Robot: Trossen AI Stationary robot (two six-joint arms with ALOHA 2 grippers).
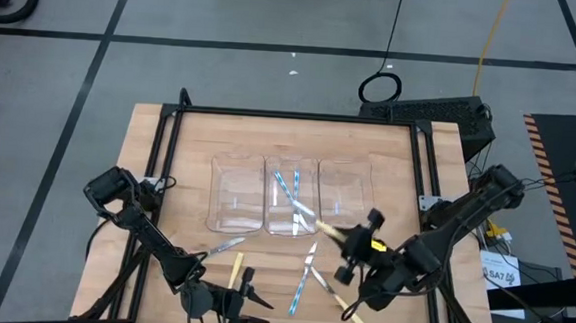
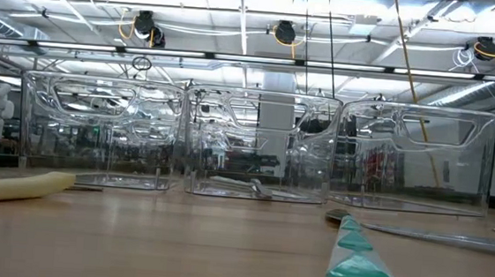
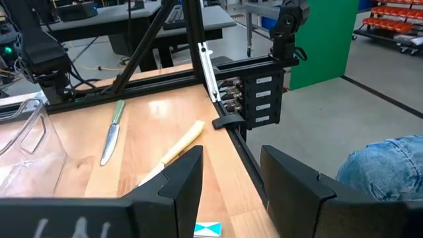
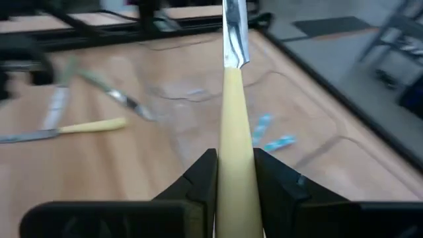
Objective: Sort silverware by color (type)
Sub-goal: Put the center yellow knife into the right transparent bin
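My right gripper [image 4: 234, 173] is clamped on a yellow-handled knife [image 4: 234, 112], held above the table's near right part, its blade pointing toward the three clear bins [image 1: 291, 197], while my left gripper [image 3: 231, 175] waits well above the table's near part, just left of centre, with its fingers spread and nothing between them. On the wood [image 1: 189, 145] near me lie a yellow-handled piece [image 1: 236, 271], a green-handled knife [image 1: 221, 246] and a light-blue-handled piece [image 1: 297, 299]. Farther off, the middle bin [image 1: 291, 198] holds light-blue-handled pieces [image 1: 286, 186].
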